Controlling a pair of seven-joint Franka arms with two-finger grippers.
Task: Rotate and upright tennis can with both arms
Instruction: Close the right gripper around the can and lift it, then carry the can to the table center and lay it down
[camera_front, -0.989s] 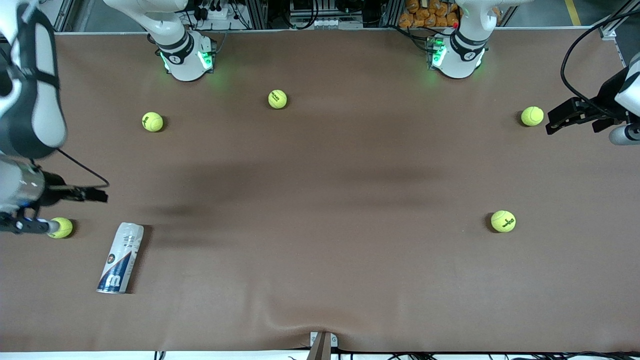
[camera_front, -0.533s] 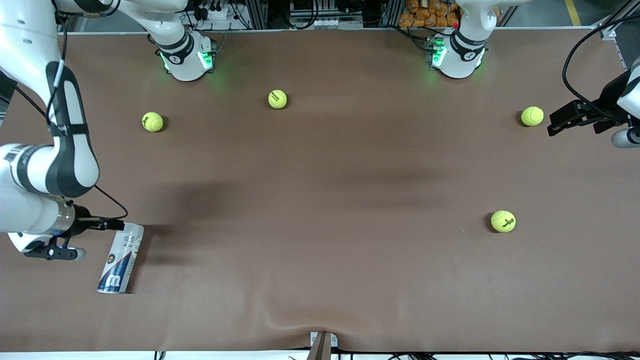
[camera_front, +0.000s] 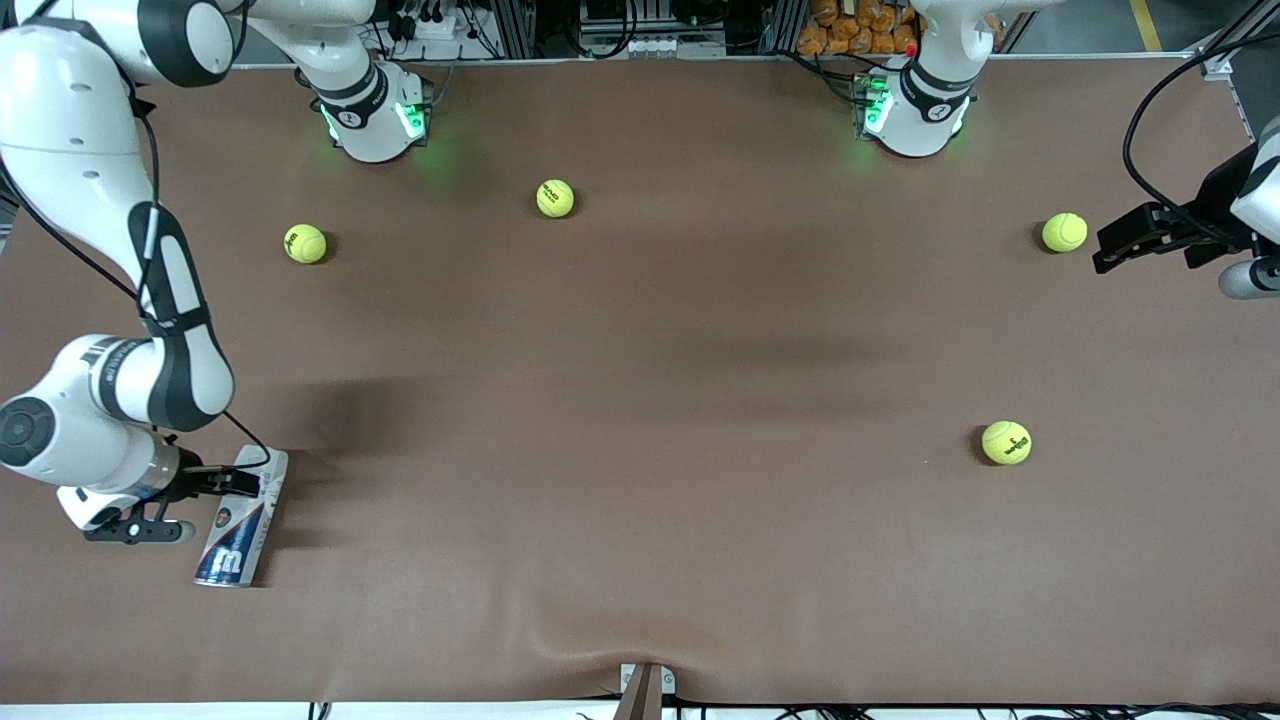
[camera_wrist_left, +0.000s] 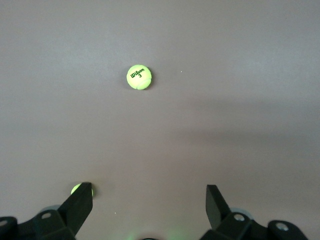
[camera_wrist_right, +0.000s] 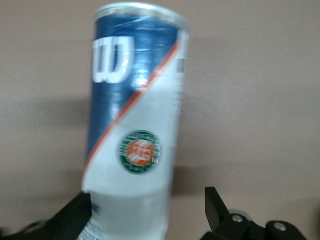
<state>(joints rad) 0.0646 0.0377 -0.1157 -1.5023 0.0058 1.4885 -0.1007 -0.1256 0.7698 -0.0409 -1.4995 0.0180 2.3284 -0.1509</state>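
The tennis can (camera_front: 240, 518) lies on its side near the right arm's end of the table, its navy end with the white "W" toward the front camera. My right gripper (camera_front: 237, 483) is open, low over the can's white end. In the right wrist view the can (camera_wrist_right: 134, 135) fills the picture and its white end sits between the spread fingers, close to one of them. My left gripper (camera_front: 1112, 247) is open, held still in the air at the left arm's end of the table, beside a tennis ball (camera_front: 1064, 232).
Other yellow tennis balls lie on the brown table: one (camera_front: 305, 243) and one (camera_front: 555, 198) near the arms' bases, one (camera_front: 1006, 442) toward the left arm's end. The left wrist view shows a ball (camera_wrist_left: 139, 77) and another partly hidden by a finger (camera_wrist_left: 76, 189).
My right arm has swung over the table and lowered its open gripper onto the can's white end. The ball beside the can is now hidden by the arm. The left gripper barely moved.
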